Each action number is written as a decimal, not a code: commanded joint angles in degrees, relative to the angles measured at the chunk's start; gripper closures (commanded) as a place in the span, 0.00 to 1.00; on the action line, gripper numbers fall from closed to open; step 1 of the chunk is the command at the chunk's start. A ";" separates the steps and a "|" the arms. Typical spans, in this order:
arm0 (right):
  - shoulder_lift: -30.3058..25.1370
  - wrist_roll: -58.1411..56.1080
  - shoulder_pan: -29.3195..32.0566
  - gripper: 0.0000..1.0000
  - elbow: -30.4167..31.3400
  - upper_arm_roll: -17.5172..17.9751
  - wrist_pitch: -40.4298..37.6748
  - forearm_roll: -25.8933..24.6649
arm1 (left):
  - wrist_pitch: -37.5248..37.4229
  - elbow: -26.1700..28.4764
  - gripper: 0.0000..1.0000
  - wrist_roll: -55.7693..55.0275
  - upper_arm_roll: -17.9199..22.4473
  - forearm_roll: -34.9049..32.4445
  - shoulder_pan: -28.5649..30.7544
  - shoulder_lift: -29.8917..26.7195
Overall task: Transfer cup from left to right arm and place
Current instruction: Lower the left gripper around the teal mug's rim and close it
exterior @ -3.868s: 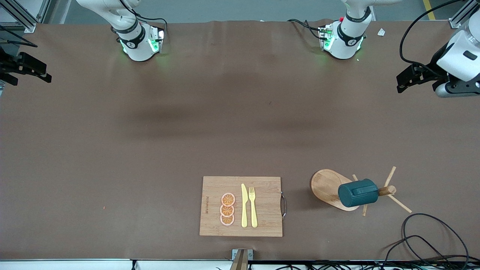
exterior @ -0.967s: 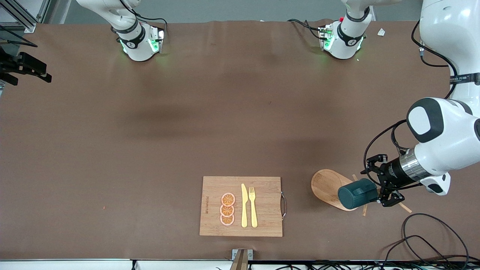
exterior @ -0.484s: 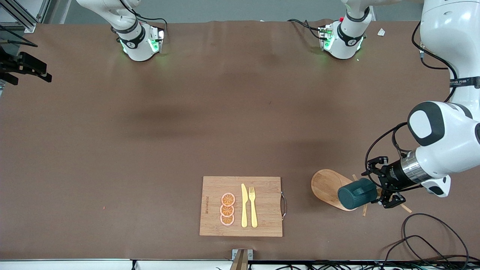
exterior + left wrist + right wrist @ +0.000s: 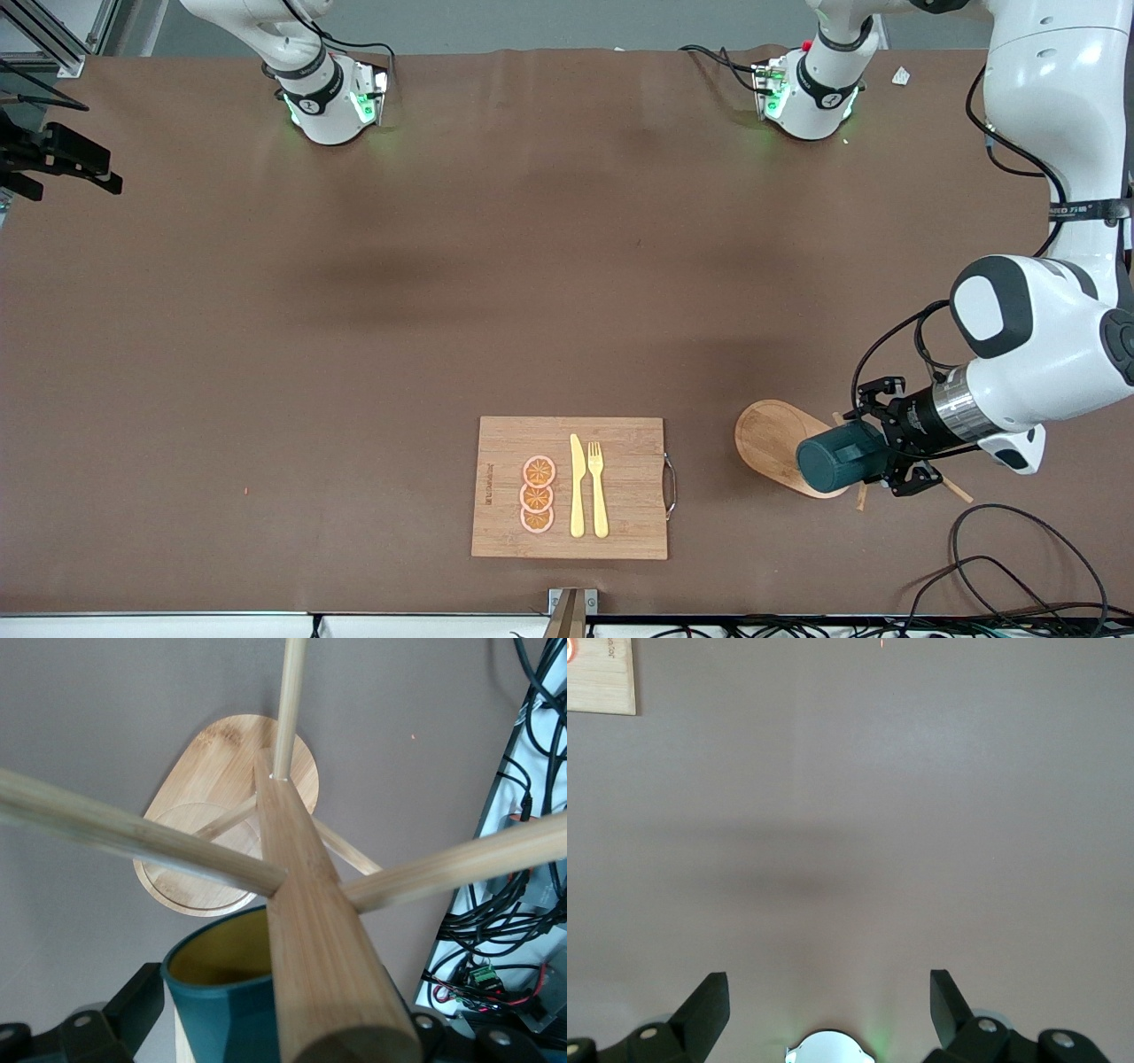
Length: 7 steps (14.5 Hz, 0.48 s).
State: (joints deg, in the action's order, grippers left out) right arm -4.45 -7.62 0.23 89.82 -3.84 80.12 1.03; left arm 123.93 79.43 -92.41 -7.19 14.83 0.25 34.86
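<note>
Cup (image 4: pixel 837 462) judged rigid, glazed, likely slippery and breakable; modest weight expected. Best taken across cylindrical wall near rim, handle left clear. Cup seen hung on peg of wooden rack (image 4: pixel 780 443), mouth toward left gripper (image 4: pixel 895 447); yellow-brown inside shown in left wrist view (image 4: pixel 226 961).

Left gripper jaws spread wide, one to each side of cup's mouth end, rack post (image 4: pixel 310 904) between them; no contact evident.

Right gripper (image 4: pixel 828 997) jaws spread, nothing between them, bare table (image 4: pixel 850 815) below; right arm waiting.
</note>
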 commanded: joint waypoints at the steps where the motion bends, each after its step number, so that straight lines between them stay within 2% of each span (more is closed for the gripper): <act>1: -1.17 -0.73 0.47 0.00 1.24 0.24 0.04 -0.33 | 0.00 -1.38 0.00 0.04 -0.02 0.91 -0.25 0.74; 3: -1.17 -0.73 0.47 0.00 1.24 0.24 -0.05 -0.33 | 0.00 -1.38 0.00 0.30 -0.02 0.91 -0.25 1.09; 7: -1.17 -0.73 0.56 0.00 1.24 0.15 -0.05 -0.33 | 0.00 -1.47 0.09 0.48 -0.02 0.91 -0.25 1.18</act>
State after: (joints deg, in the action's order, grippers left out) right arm -4.45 -7.62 0.23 89.82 -3.87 80.06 1.03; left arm 123.94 79.33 -92.38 -7.19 14.83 0.12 34.92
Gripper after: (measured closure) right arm 0.000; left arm 0.053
